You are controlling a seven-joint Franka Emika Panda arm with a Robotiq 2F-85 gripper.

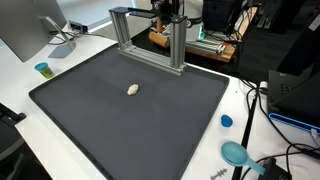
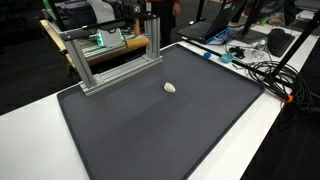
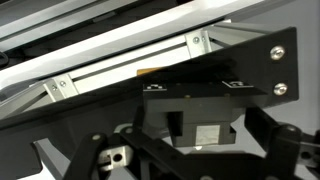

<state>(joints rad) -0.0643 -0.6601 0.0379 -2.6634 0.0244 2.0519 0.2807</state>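
While up by the frame (image 1: 178, 45), gripper (image 3: 195, 155): spread wide, empty
Lump (image 1: 133, 90): pale, on the mat (image 1: 90, 120), about mid counter (image 1: 25, 80), well apart from gripper
Frame: near counter's back edge

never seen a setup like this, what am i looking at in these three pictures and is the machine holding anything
The machine is a single robot arm ending in a two-fingered claw. Two pictures come from cameras outside the robot, looking at the same table from different places. The third comes from a camera on the wrist, so it shows the black claw parts up close, with a silver aluminium bar frame just beyond. In both exterior views a dark grey mat covers the white table, and a small pale oval object lies alone near its middle; I cannot tell what it is. The frame stands at one edge of the mat. The claw is open, holds nothing, and is up by the frame.
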